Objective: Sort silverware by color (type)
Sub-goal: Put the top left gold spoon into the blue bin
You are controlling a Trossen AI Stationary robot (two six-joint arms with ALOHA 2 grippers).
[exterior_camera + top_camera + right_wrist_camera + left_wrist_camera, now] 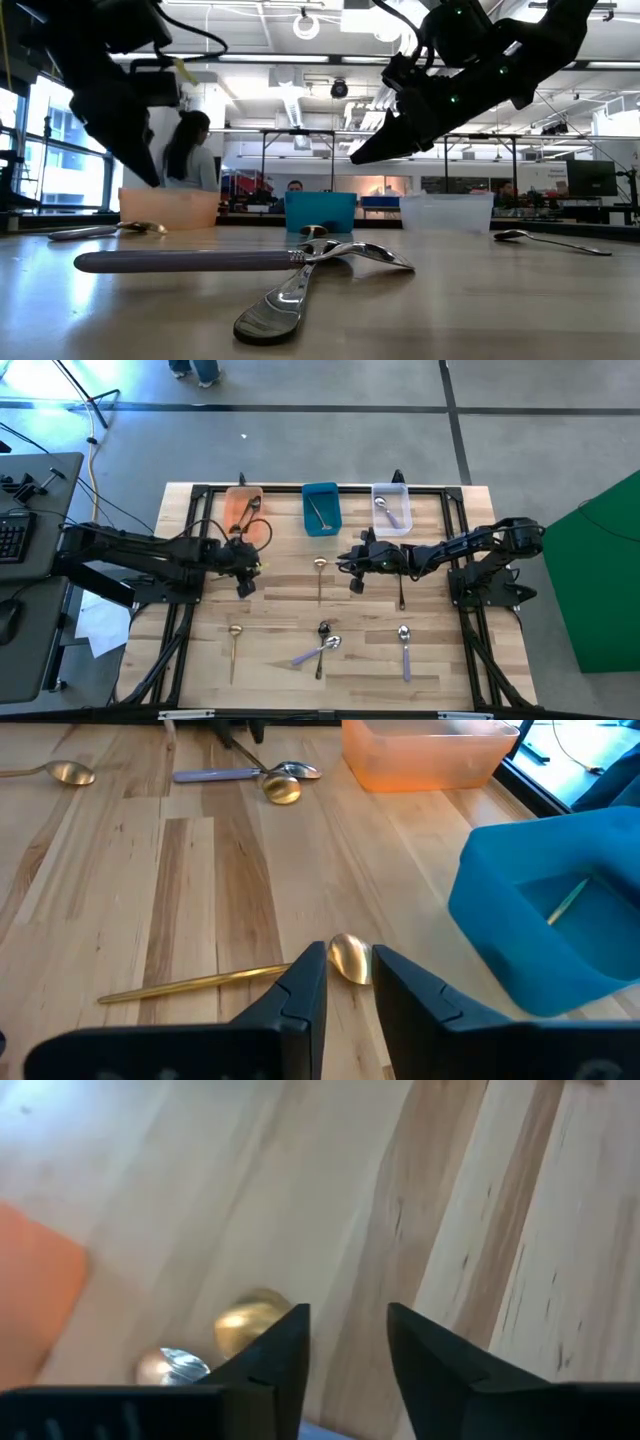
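Observation:
A gold spoon (pixel 320 575) lies flat on the table's middle. My right gripper (pixel 348 952) hovers over it, narrowly open, with the spoon's bowl (pixel 348 962) showing past the gap between its fingertips. My left gripper (pixel 348 1315) is open above bare wood just in front of the orange bin (pixel 244 510). A gold bowl (pixel 250 1325) and a silver bowl (pixel 170 1365) lie beside its finger. Further spoons lie near the front: a gold one (pixel 234 645), a dark one crossing a lavender-handled one (pixel 318 650), another lavender one (pixel 404 650), and a dark one (pixel 400 595).
Along the far edge stand the orange bin, a teal bin (pixel 320 508) and a clear bin (pixel 391 507), each with a spoon or two inside. Black frame rails (pixel 180 610) run along the table's sides. People are in the room beyond the table (pixel 190 150).

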